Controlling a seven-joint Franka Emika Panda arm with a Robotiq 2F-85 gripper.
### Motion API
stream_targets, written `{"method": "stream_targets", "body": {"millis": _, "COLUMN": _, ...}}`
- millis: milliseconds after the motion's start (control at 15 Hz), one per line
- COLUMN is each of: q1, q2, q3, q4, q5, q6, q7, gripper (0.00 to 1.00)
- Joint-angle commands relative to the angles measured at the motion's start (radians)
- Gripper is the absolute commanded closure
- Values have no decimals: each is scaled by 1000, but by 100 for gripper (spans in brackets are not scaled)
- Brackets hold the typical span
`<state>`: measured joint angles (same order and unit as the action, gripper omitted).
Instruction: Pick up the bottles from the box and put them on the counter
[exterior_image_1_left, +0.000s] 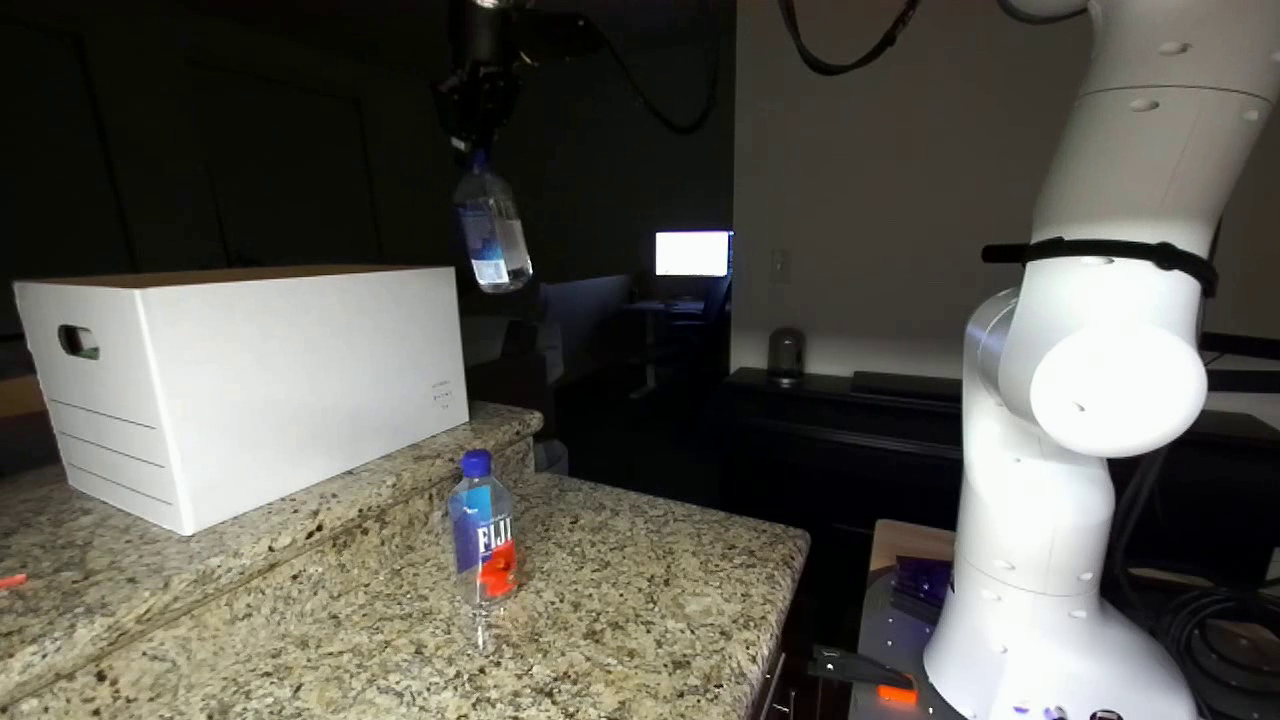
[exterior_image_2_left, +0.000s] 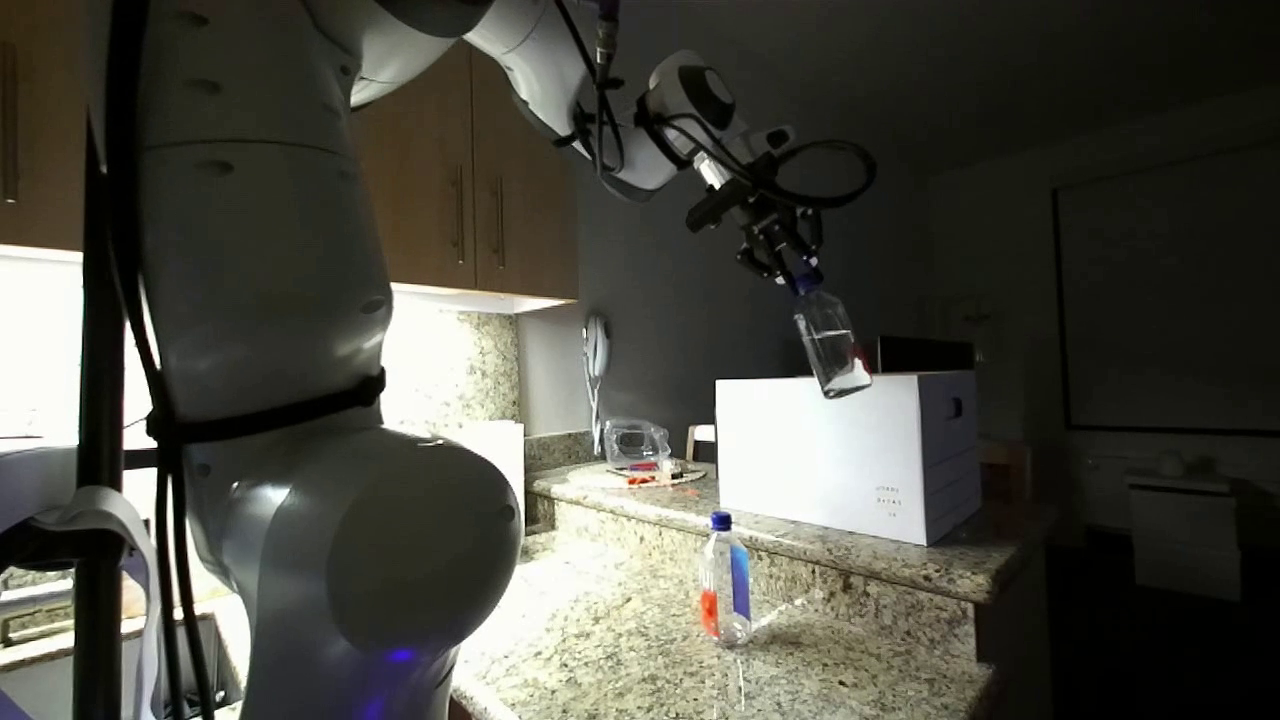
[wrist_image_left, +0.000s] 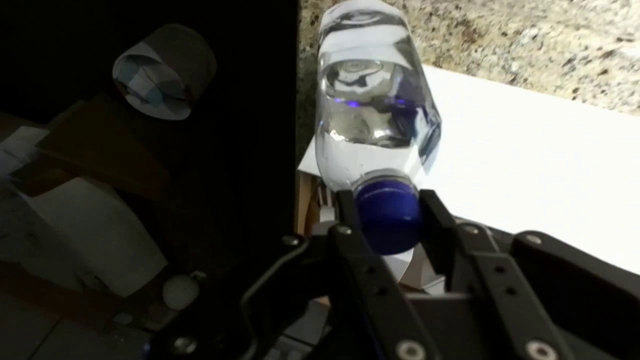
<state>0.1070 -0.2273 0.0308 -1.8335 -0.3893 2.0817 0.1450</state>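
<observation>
My gripper (exterior_image_1_left: 475, 150) is shut on the blue cap of a clear bottle (exterior_image_1_left: 492, 240) and holds it in the air, tilted. In the wrist view the cap sits between the two fingertips (wrist_image_left: 387, 200) and the bottle (wrist_image_left: 372, 115) points away. In an exterior view the held bottle (exterior_image_2_left: 832, 345) overlaps the top edge of the white box (exterior_image_2_left: 815, 450). The box (exterior_image_1_left: 310, 390) stands on the raised ledge of the granite counter (exterior_image_1_left: 660, 600). A second bottle (exterior_image_1_left: 485, 545), with a blue cap and red-orange bottom, stands upright on the lower counter. The box's inside is mostly hidden.
The ledge (exterior_image_2_left: 780, 535) rises as a step behind the standing bottle. A clear plastic container (exterior_image_2_left: 637, 443) and small red items lie on the ledge beyond the box. The counter's rounded edge (exterior_image_1_left: 800, 550) faces the robot base (exterior_image_1_left: 1050, 640). Wall cabinets (exterior_image_2_left: 430, 190) hang near the arm.
</observation>
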Motion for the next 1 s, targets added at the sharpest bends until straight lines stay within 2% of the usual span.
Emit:
{"method": "stream_targets", "body": {"millis": 0, "q1": -21, "q2": -97, "q3": -17, "q4": -199, "q5": 103, "q6": 115, "q7": -103, "gripper": 84}}
{"method": "stream_targets", "body": {"millis": 267, "q1": -21, "q2": -135, "q3": -60, "q4": -389, "q5": 221, "q6": 247, "q7": -179, "gripper": 84}}
{"method": "stream_targets", "body": {"millis": 533, "q1": 6, "q2": -159, "q3": -112, "q4": -567, "q5": 390, "q6": 376, "q7": -320, "gripper": 85}}
{"method": "stream_targets", "body": {"millis": 800, "q1": 34, "q2": -157, "q3": -144, "q4": -685, "q5": 543, "q6": 465, "q7": -451, "gripper": 85}}
{"method": "stream_targets", "body": {"millis": 933, "q1": 34, "q2": -156, "q3": -142, "q4": -730, "q5": 561, "q6": 522, "q7": -475, "gripper": 85}}
